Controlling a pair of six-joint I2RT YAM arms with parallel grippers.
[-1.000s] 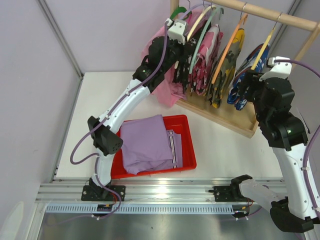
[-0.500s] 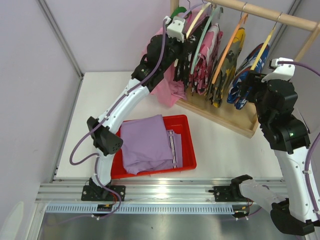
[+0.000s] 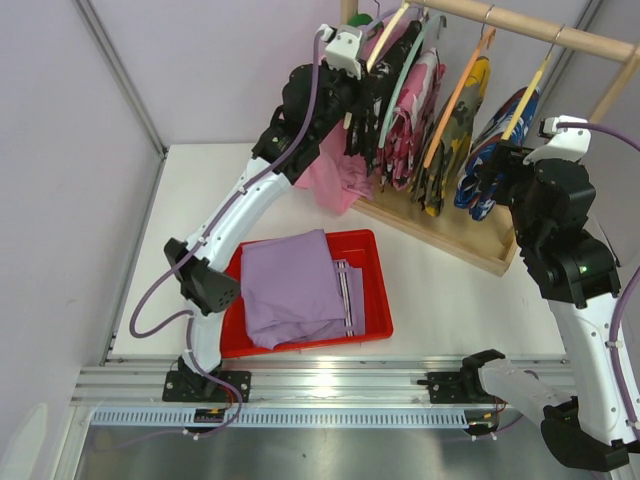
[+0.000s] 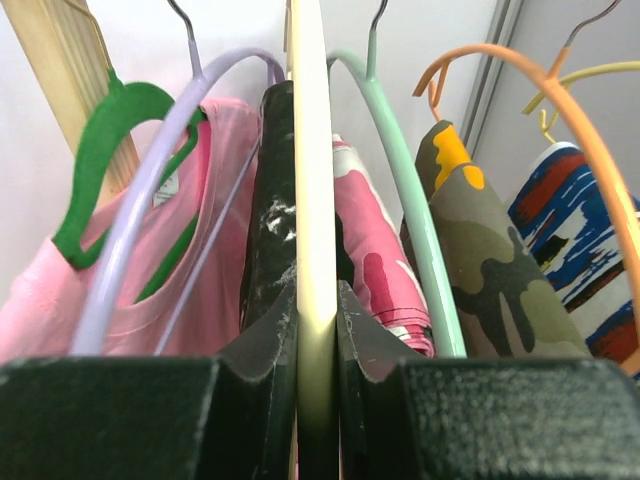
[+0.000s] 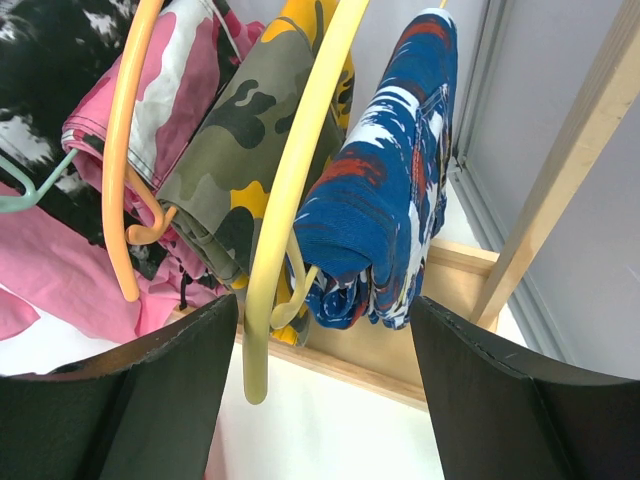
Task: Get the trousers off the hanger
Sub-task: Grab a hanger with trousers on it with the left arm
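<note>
Black trousers point(image 4: 272, 230) flank cream hanger point(image 4: 310, 180) in left pincer point(image 4: 316, 312) (arm point(image 3: 262, 178) raised).

A robotics lab test cell: plain pale partition walls point(image 3: 220, 70) on metal posts point(image 3: 120, 75) enclose a white desk point(image 3: 440, 290), where two robot arms point(image 3: 250, 195) are bolted to an aluminium rail point(image 3: 330, 385) beside a small wooden clothes rack point(image 3: 450, 240).

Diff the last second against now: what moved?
Left gripper, shut on the cream hanger, has carried it up-left in the top view, along with the black speckled trousers. Right gripper edged right early on, then held, open. Lavender trousers in the red tray unchanged.
</note>
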